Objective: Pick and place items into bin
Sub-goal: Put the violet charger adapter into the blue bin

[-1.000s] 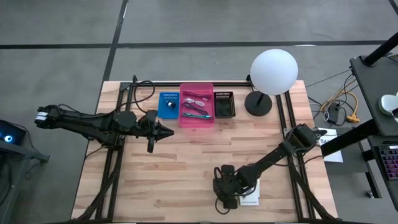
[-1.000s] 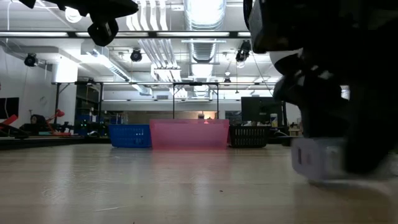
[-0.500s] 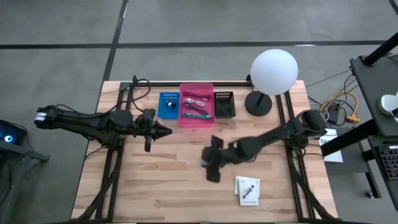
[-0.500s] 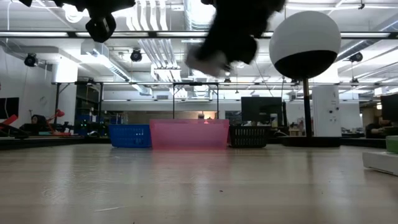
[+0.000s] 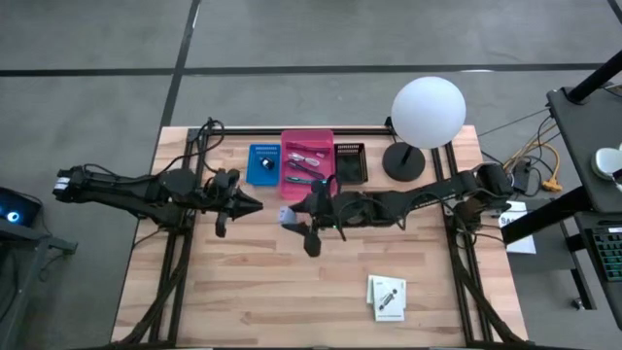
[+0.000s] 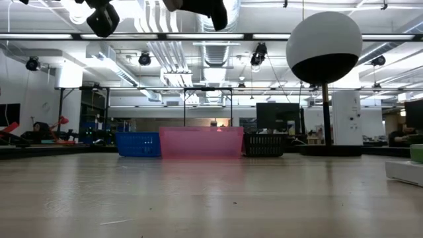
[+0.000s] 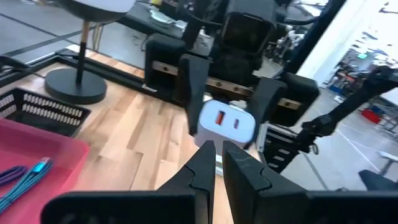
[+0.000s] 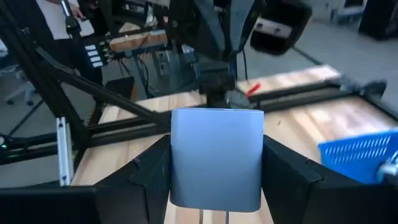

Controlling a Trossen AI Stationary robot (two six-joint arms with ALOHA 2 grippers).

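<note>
Right gripper [image 5: 288, 214] is clamped on a grey-blue cube [image 8: 216, 157], held off the table just in front of the pink bin [image 5: 307, 190]. In the left wrist view I see one cube face [image 7: 226, 121] with two small slots, one orange. Left gripper [image 5: 255, 204] points at the cube from just beside it, with its fingers [image 7: 200, 163] nearly together and nothing between them.

Containers, counted from the high view: three, in one row along the far edge of the table [image 5: 253, 282].
1. Blue bin [image 5: 262, 164], left of the row. I see a small dark item in it but cannot identify it.
2. Pink bin, centre. It holds teal cables [image 5: 307, 179] and other small items I cannot separate.
3. Black basket [image 5: 351, 163], right of the row. I cannot tell its contents.

In the low view the three stand side by side, touching or nearly so.

Other items, counted:
- One white card [image 5: 387, 297] with a black mark, flat on the near right of the table, well apart from both grippers.
- One white globe lamp [image 5: 427, 112] on a black base, just right of the basket.
- Two arms, both over the middle of the table.
</note>
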